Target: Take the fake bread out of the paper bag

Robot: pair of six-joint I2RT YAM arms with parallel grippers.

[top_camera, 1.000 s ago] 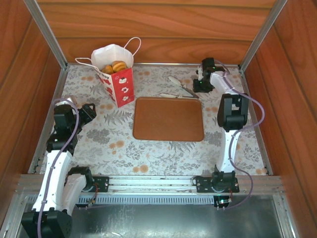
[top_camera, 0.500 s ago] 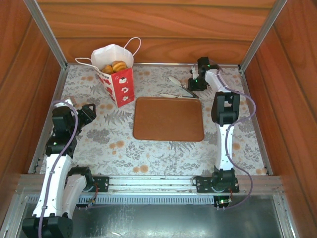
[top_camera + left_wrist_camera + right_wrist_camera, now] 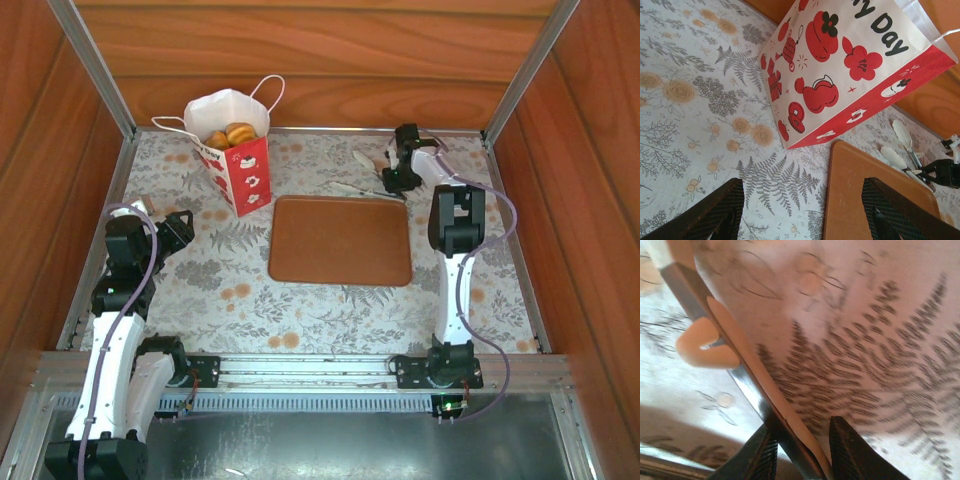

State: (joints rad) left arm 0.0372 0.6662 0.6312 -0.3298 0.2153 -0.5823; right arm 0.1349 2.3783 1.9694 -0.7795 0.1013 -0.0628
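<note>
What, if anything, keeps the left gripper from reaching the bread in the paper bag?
Probably nothing, so yes. The paper bag stands upright, mouth open, bread showing at the top. Only tablecloth lies between it and the open left gripper.

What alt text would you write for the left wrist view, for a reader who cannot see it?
A white paper bag with red print stands on a floral tablecloth. A brown tray lies beside it, tongs beyond; the open left hand frames the bottom edge.

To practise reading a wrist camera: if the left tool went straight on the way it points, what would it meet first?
Probably the paper bag, near its bottom corner; depth is unclear.
</note>
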